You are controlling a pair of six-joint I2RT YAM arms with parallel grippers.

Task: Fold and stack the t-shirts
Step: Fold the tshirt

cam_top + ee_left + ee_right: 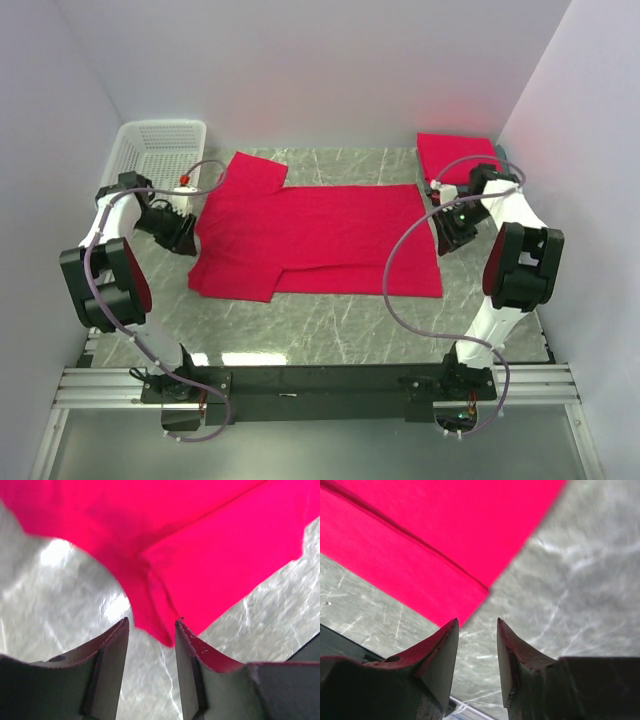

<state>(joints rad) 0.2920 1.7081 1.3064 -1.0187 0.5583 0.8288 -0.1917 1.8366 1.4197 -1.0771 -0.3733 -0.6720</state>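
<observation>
Down at the bottom of the overhead view we see the two arm bases, and nothing folded there. Moving up to the middle, the left gripper (180, 232) sits at the left edge of the spread t-shirt (320, 235). Its wrist view shows the jaws apart with nothing clamped, and a point of red cloth lies on the table just ahead of the tips. The right gripper (450, 228) sits at the shirt's right edge. Its jaws are also apart and empty, with the hem corner just up and left of them in its own view.

The shirt lies flat on the marble table (330, 320), centre frame, only the far sleeve out, so we judge its fold already begun.

Farther back, in the upper right, a folded red stack (455, 155) rests by the wall. That part looks done, though we cannot count its layers. In the upper left stands a white basket (160, 150), and we cannot tell whether it holds more.

As for writing, we read no brand, label or print anywhere.
</observation>
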